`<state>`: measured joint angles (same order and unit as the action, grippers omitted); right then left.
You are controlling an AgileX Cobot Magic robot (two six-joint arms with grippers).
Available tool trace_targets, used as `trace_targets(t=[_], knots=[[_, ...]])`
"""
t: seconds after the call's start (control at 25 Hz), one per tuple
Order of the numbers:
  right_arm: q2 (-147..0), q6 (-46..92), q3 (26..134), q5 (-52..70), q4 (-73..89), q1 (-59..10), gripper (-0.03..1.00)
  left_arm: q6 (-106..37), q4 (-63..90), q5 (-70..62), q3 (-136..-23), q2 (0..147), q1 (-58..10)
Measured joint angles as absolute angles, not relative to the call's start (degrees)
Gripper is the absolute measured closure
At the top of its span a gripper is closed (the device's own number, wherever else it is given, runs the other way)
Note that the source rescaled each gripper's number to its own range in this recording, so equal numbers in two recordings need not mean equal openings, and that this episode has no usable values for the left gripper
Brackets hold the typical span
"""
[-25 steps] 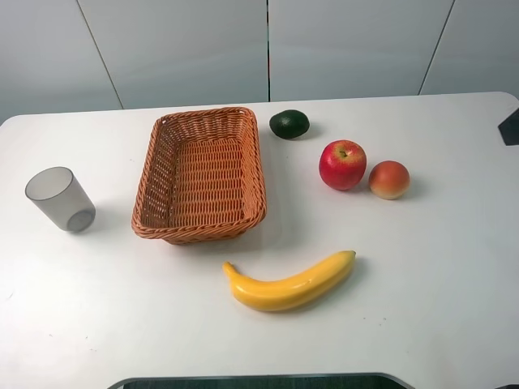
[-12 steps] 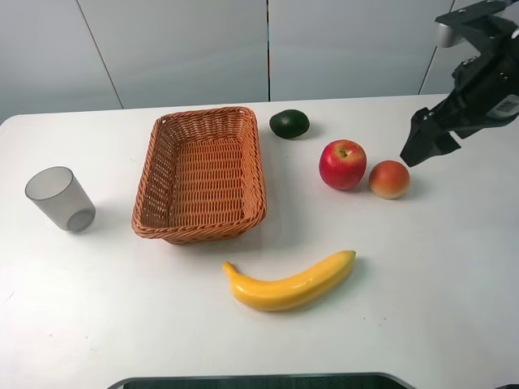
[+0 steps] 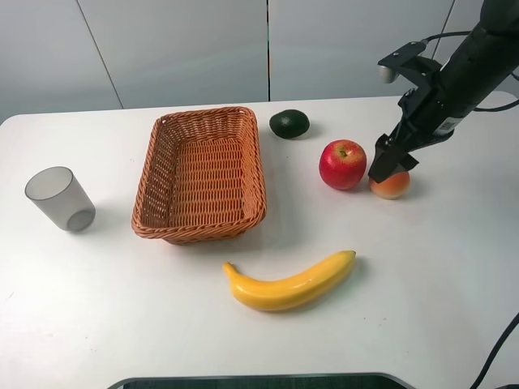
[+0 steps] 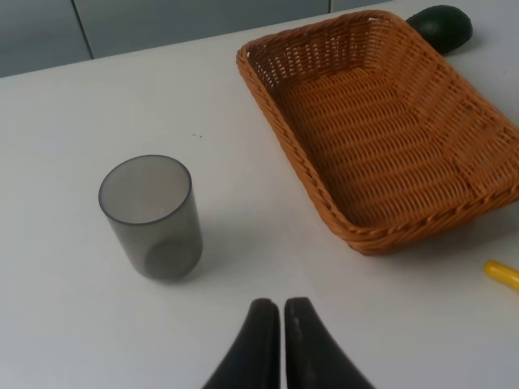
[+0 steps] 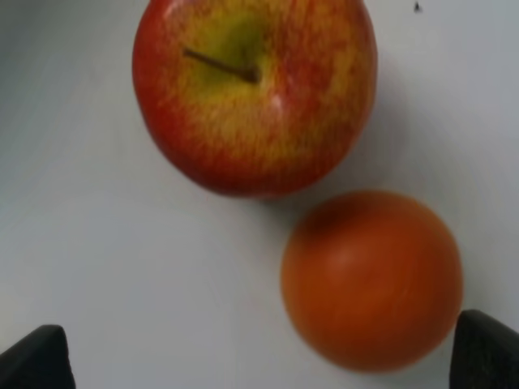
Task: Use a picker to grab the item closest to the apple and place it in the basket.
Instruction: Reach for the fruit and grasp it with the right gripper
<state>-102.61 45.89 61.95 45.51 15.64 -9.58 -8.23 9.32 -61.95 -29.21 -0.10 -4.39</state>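
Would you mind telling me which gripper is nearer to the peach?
Right. The right gripper hovers just above the peach; the left gripper is far off, near the cup.

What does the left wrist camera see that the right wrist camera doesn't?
Only the left wrist view: a smoky grey plastic cup, an orange-brown wicker basket, a dark green avocado, a yellow banana tip, and the left tool, shut. Only the right wrist view: a red-yellow apple, a round orange fruit beside it, and the right tool, open, its tips wide apart. Both: the white table.
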Motion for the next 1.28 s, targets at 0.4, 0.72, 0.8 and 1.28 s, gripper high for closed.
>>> trace_targets(t=[0.4, 0.72, 0.8, 1.28], knots=[[-109.77, 53.18, 67.84, 46.13, 12.28, -9.58, -0.03, -8.23, 9.32, -61.95, -29.21, -0.10, -4.39], [-112.68, 53.42, 67.84, 46.46, 11.30, -8.42, -0.03, -8.23, 9.32, -61.95, -29.21, -0.10, -4.39], [-113.50, 53.42, 67.84, 45.90, 11.30, -8.28, -0.03, -8.23, 9.32, -61.95, -29.21, -0.10, -4.39], [-118.10, 53.42, 68.06, 42.27, 11.51, -8.05, -0.03, -8.23, 9.32, -61.95, -29.21, -0.10, -4.39]])
